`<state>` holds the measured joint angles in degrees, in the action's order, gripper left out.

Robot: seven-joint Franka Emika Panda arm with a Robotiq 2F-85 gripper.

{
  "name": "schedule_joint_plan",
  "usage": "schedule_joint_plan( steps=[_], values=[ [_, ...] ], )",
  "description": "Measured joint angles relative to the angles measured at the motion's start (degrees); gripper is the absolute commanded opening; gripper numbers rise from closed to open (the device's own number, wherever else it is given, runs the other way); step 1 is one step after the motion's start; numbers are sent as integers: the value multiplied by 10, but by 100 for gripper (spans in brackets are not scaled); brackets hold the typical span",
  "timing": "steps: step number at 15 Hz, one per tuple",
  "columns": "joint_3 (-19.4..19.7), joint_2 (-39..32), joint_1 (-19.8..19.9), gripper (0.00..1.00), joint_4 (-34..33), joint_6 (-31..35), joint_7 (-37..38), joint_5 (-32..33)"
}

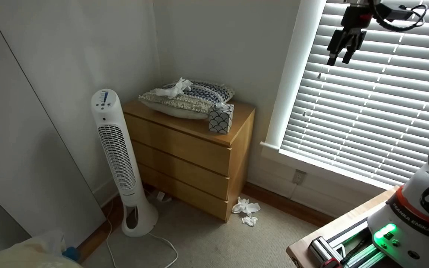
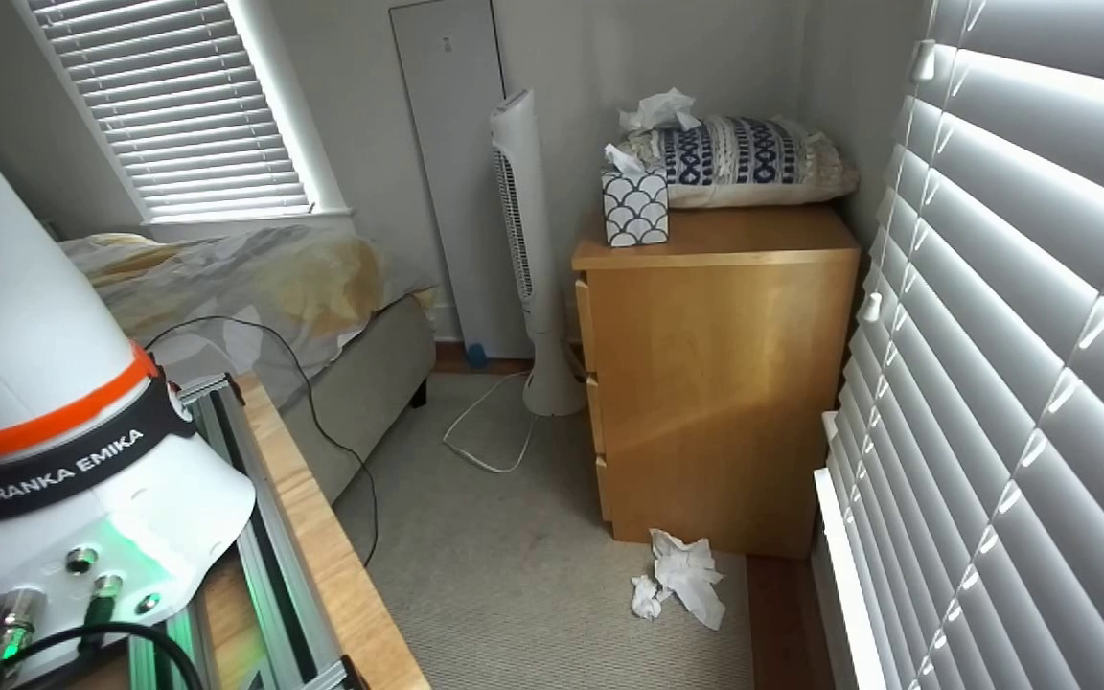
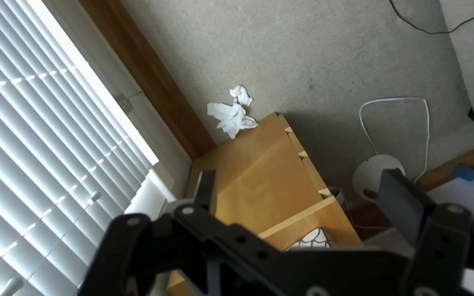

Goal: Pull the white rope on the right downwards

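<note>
Two thin white pull cords hang with small end tassels against the window blinds. The higher tassel shows in both exterior views [image 1: 319, 75] [image 2: 924, 60], as does the lower tassel [image 1: 304, 113] [image 2: 872, 308]. In the wrist view one tassel [image 3: 94, 197] and another tassel [image 3: 12, 286] lie left of the jaws, outside them. I cannot tell which is the right-hand rope. My gripper [image 1: 339, 61] points down in front of the blinds, just above the higher tassel in that view. In the wrist view the gripper [image 3: 300, 183] is open, with nothing between its fingers.
The blinds [image 1: 371, 96] cover the window. A wooden dresser [image 1: 177, 149] stands beside it with a pillow [image 1: 196, 97] and a tissue box [image 1: 221, 118] on top. A white tower fan [image 1: 119, 160] stands by the dresser. Crumpled tissues [image 1: 246, 206] lie on the floor.
</note>
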<state>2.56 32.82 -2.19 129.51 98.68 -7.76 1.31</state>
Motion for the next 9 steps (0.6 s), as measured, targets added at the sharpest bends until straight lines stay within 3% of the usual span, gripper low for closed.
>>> schedule_joint_plan(
  steps=[5, 9],
  values=[
    [70, 9, 27, 100, 49, 106, -97, 10],
    [84, 9, 38, 100, 60, 127, -114, 13]
  ],
)
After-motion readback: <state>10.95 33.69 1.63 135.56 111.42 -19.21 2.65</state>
